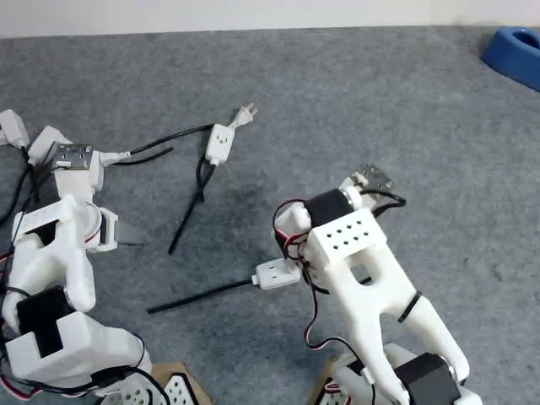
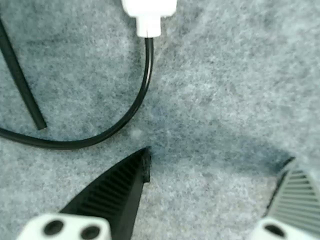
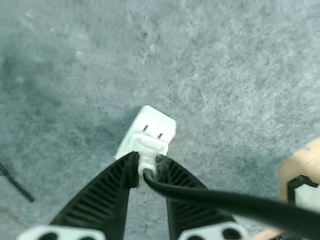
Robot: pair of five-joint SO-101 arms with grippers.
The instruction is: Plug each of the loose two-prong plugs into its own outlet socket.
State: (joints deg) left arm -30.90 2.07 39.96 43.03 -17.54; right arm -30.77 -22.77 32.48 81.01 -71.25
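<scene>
Two outlet sockets on the grey carpet [image 1: 422,110], both white.

Closest to me is the near socket [image 1: 276,272]. It lies flat right against the right arm [image 1: 350,240], and its black cord [image 1: 198,295] runs off to the left.

On the right wrist view the right gripper [image 3: 147,162] is clamped on a white plug [image 3: 149,149]. The fingers pinch the plug body just where its black lead [image 3: 225,200] exits. The plug butts against the socket's upper face. Prongs are hidden, so I can't tell how deep it sits. Two slots show on the socket's upper face.

Farther out, between the two arms, is the far socket [image 1: 218,143]. At its upper corner lies the loose two-prong plug [image 1: 244,115], prongs bare and pointing away from the socket. Touching or just beside, I can't tell. From that socket a black cable [image 1: 190,209] runs back toward the arms and ends on the carpet.

On the left wrist view the left gripper [image 2: 217,160] has its fingers spread wide and rests on bare carpet. That view puts another white piece's cable end ahead of the fingertips, well apart from them, with the cable curving off to one side. Beside it lies a second black cable [image 2: 22,85], straight, its end on the carpet.

Over at the far right corner I see a blue plastic object [image 1: 516,51], well apart from both sockets.
</scene>
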